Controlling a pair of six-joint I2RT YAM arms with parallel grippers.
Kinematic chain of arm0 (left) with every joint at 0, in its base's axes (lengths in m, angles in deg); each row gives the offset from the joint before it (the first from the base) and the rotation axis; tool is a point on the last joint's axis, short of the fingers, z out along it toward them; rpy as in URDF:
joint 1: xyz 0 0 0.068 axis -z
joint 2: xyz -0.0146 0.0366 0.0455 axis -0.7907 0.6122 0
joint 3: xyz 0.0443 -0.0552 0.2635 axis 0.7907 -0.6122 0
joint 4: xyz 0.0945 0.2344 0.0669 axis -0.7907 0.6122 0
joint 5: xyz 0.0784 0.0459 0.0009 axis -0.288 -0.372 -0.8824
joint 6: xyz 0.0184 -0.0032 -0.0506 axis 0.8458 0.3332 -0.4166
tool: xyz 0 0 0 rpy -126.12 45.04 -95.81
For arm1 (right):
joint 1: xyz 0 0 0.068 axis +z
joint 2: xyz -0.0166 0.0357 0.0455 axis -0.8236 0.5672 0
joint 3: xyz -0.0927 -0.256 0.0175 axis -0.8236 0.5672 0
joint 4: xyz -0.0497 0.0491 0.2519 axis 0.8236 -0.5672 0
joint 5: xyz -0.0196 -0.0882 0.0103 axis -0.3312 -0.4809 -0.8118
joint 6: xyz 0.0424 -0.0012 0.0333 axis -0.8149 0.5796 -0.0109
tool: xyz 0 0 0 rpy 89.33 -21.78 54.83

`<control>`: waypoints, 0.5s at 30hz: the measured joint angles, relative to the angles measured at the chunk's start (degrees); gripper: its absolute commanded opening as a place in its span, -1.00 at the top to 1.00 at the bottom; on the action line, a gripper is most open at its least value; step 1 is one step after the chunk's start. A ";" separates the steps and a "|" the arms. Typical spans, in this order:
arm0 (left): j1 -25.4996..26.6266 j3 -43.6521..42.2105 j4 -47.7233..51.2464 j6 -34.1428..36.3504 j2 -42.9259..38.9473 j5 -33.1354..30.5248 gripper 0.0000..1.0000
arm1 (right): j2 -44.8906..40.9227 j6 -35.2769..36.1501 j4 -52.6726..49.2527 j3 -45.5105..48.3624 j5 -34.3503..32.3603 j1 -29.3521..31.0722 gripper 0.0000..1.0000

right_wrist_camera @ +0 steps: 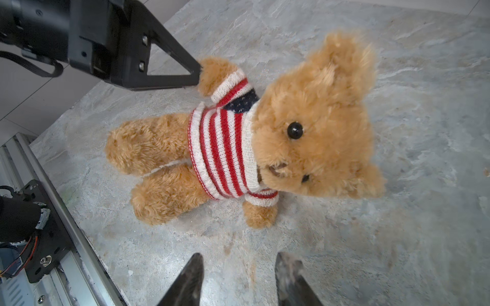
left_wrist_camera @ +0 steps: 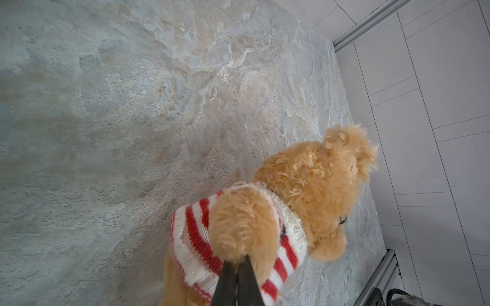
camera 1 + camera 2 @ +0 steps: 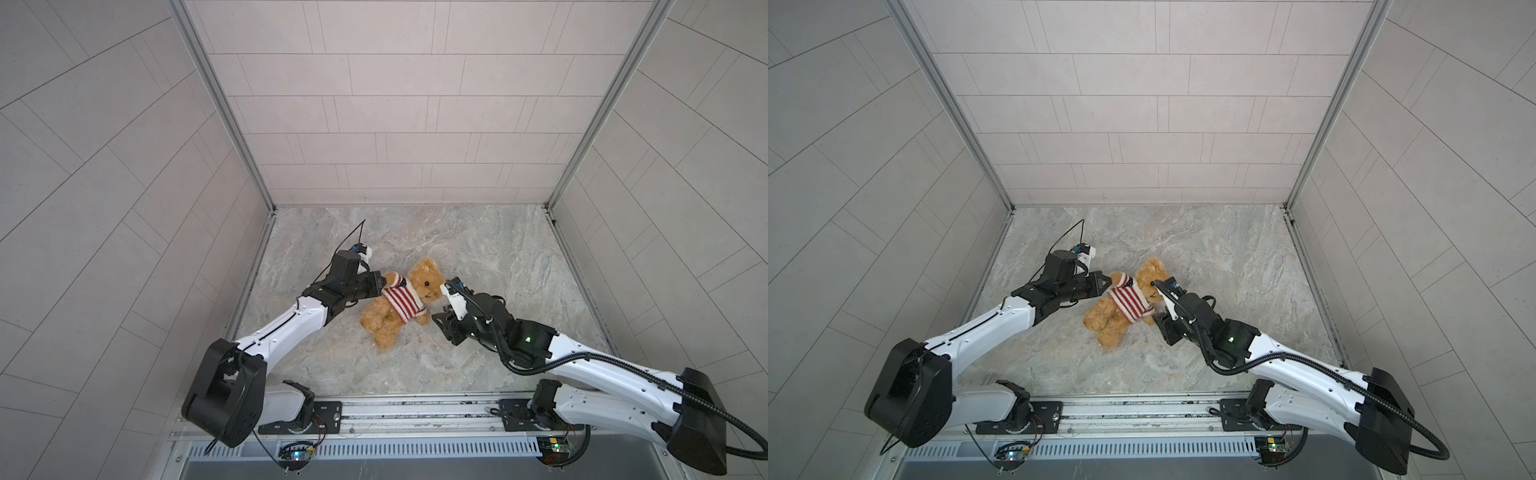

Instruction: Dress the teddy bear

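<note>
**Figure.** The small, fluffy golden-brown plush teddy bear [image 1: 318, 119] lies face up on the grey-beige marble-patterned tabletop [image 3: 457, 249], near its middle in both top views. The red-and-white striped knitted sweater [image 1: 222, 148], with a navy patch at one shoulder, is already on the bear. Its collar sits at the neck under the head, its hem reaches the top of the legs, and a paw shows beyond each cuff.

We therefore judge the dressing all but complete. What appears left is to let go of the bear and perhaps to smooth the knit. We cannot check the bear's back, which is hidden from us.

The left gripper [image 2: 240, 261] is pinched narrow on the bear's arm [image 1: 212, 74], its jaws drawn together with plush caught between them. This arm is on the side of the bear away from the right gripper [image 1: 240, 255]. That gripper stands just beside the bear's other arm [image 1: 259, 214] without touching it, and its jaws are apart with nothing between them.
</note>
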 measured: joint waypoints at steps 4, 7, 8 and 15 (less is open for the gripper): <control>0.00 0.00 -0.70 -0.31 0.63 -0.94 1.00 | 4.11 -0.79 3.48 2.45 0.42 0.00 0.12; 0.00 -0.07 -1.07 -0.63 1.49 -2.56 1.00 | 7.54 -1.53 6.34 3.93 0.74 -0.17 0.10; -0.02 -0.09 -1.16 -0.81 1.66 -3.13 1.00 | 8.61 -1.75 7.50 4.48 0.92 -0.28 0.07; 0.00 -0.11 -2.16 -1.51 2.58 -5.55 1.00 | 18.14 -2.82 17.64 6.86 3.34 -2.34 0.05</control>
